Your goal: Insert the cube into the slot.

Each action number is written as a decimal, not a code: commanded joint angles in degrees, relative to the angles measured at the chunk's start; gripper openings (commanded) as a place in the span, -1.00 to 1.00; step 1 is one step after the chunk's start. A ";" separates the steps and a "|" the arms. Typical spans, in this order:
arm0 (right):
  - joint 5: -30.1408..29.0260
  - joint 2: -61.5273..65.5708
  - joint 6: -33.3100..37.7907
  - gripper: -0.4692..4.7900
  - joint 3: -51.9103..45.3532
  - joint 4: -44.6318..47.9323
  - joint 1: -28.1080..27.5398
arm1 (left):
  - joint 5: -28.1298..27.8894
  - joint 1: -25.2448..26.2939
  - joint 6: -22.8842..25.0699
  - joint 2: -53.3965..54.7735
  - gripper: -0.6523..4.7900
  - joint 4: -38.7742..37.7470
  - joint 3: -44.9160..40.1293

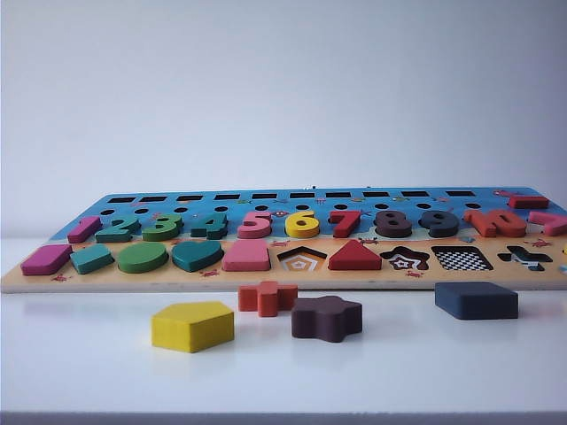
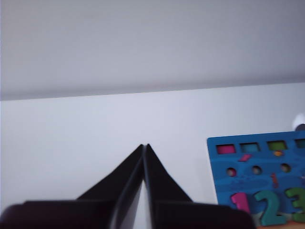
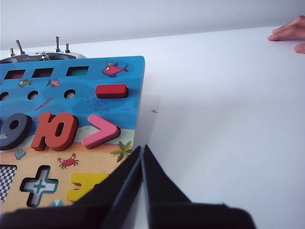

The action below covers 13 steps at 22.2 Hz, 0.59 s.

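Note:
The cube (image 1: 476,300), a flat dark navy square block, lies on the white table in front of the puzzle board's right end in the exterior view. The slot (image 1: 462,258), a square cut-out with a checkerboard bottom, sits in the board's front row just behind it; a sliver of the slot (image 3: 5,179) shows in the right wrist view. No arm appears in the exterior view. My left gripper (image 2: 145,145) is shut and empty, over bare table beside the board's far-left corner. My right gripper (image 3: 142,147) is shut and empty at the board's right edge.
The puzzle board (image 1: 283,282) holds coloured numbers and shapes. Loose on the table in front of it lie a yellow pentagon (image 1: 192,326), an orange cross (image 1: 267,297) and a dark brown star (image 1: 326,318). A person's fingers (image 3: 288,32) rest on the table's far side.

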 commanded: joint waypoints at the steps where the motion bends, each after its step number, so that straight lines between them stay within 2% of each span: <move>1: 0.22 -0.15 0.24 -0.82 0.00 -0.57 0.02 | 3.17 -2.99 0.07 2.27 -0.74 -6.36 4.52; 4: 0.22 -0.15 0.77 -0.82 0.00 -0.85 0.02 | 5.66 -6.71 0.04 4.39 -0.74 -13.81 9.14; 7: 0.22 -0.15 3.06 -0.82 0.00 -1.22 0.02 | 10.80 -12.00 0.07 6.08 -0.73 -21.22 13.66; 13: 0.04 -0.15 8.98 -0.76 0.17 -1.18 0.04 | 18.36 -16.74 0.04 6.23 -0.73 -26.36 15.04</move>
